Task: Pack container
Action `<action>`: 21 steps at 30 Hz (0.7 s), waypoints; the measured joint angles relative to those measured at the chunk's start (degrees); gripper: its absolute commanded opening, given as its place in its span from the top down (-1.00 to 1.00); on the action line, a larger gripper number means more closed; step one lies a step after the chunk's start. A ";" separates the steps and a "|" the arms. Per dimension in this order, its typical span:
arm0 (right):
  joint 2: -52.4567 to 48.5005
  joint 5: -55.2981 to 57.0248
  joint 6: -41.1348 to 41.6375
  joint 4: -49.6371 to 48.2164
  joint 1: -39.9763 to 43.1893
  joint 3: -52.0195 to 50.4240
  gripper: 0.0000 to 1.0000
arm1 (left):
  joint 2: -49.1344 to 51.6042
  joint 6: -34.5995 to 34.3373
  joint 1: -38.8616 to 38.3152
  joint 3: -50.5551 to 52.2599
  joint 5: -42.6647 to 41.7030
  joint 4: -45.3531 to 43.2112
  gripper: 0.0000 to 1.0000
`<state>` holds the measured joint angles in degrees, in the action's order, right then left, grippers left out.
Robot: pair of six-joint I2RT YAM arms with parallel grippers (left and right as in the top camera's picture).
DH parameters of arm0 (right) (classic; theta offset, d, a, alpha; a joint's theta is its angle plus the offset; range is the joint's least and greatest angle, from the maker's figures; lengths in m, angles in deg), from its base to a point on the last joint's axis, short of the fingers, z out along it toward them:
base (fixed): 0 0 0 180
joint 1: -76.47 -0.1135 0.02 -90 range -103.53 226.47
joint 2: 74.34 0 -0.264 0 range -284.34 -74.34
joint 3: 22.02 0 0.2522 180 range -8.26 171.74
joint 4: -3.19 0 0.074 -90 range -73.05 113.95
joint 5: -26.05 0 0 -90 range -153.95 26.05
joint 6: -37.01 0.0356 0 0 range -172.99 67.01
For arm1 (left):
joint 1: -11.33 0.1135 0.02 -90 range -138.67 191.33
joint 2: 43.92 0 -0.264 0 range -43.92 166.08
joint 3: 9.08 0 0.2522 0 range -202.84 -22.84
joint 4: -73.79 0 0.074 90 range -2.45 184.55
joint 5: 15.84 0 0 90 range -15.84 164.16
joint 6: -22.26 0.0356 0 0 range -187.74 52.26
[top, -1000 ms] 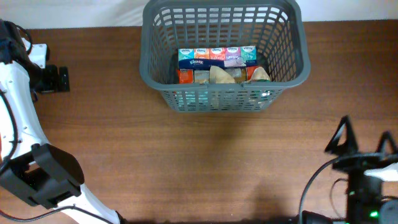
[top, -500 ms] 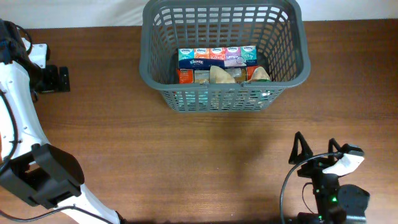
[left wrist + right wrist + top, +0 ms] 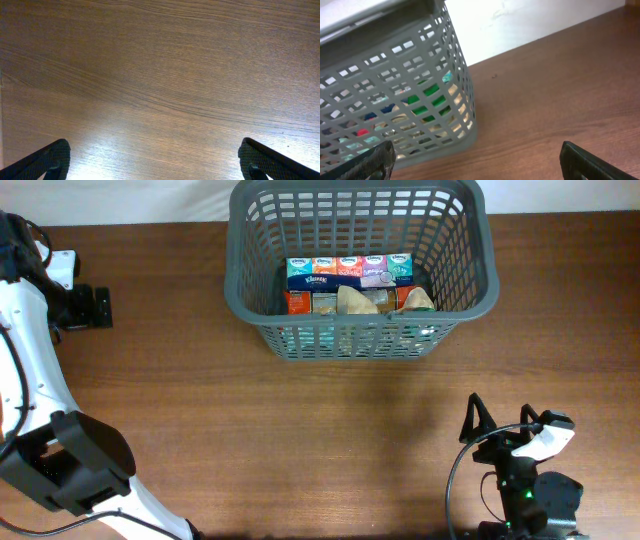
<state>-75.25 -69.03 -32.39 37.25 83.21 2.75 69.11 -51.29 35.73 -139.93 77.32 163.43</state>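
The basket (image 3: 350, 340) stands at the far middle of the bench (image 3: 250, 440), groceries (image 3: 350, 285) inside. The left claw (image 3: 155, 162) and the right claw (image 3: 475, 160) — both wide open — hold nothing.

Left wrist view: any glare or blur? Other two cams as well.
Left wrist: bright glare patch on the table at lower centre, dimmer upper left, grain sharp. Right wrist: container slightly soft, white backdrop washed out. Overhead: even light, sharp, no glare.

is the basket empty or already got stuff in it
Partly filled: the basket holds a row of tissue packs and a few packets in front, all well below the rim.
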 measured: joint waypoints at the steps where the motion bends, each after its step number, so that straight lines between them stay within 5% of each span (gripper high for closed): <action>1: 0.00 0.00 -0.02 -0.02 0.00 -0.42 -0.98 | 0.00 0.00 0.00 0.00 0.00 0.02 -0.99; 21: 0.00 -0.22 0.00 -0.04 0.00 -4.44 -0.98 | 0.00 -0.02 0.00 0.00 -0.02 0.00 -0.99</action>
<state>-75.25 -69.25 -32.39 37.20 83.21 -1.69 69.11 -51.31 35.73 -139.93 77.30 163.43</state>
